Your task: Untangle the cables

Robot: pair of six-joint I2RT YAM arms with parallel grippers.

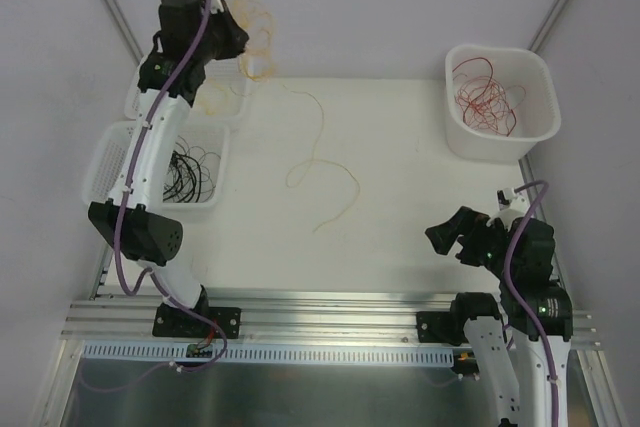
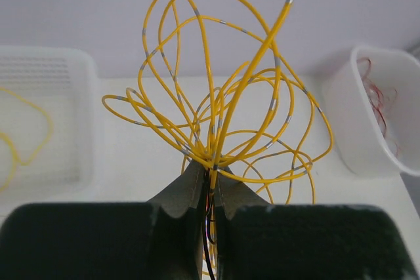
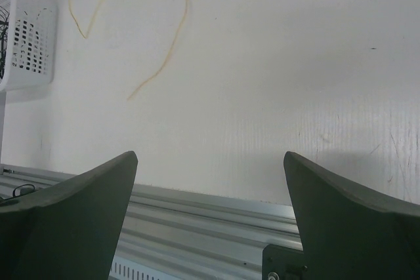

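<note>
My left gripper [image 2: 211, 170] is shut on a bunch of yellow cables [image 2: 216, 103] whose loops fan out above the fingertips; a black and a red strand run down between the jaws. In the top view the left gripper [image 1: 243, 47] holds this bunch [image 1: 255, 22] up at the back left, above the far white basket [image 1: 232, 112]. A single yellow cable [image 1: 322, 172] lies loose on the table and shows in the right wrist view [image 3: 157, 63]. Red cables [image 1: 485, 97] lie in the white tub. Black cables [image 1: 190, 172] lie in the near left basket. My right gripper [image 3: 210, 162] is open and empty, near the front rail [image 1: 330, 309].
A white tub [image 1: 540, 117] stands at the back right and shows in the left wrist view [image 2: 348, 122]. Two white perforated baskets [image 1: 105, 162] stand at the left. An aluminium rail runs along the table's near edge. Slanted frame bars [image 1: 105, 2] rise at the back corners.
</note>
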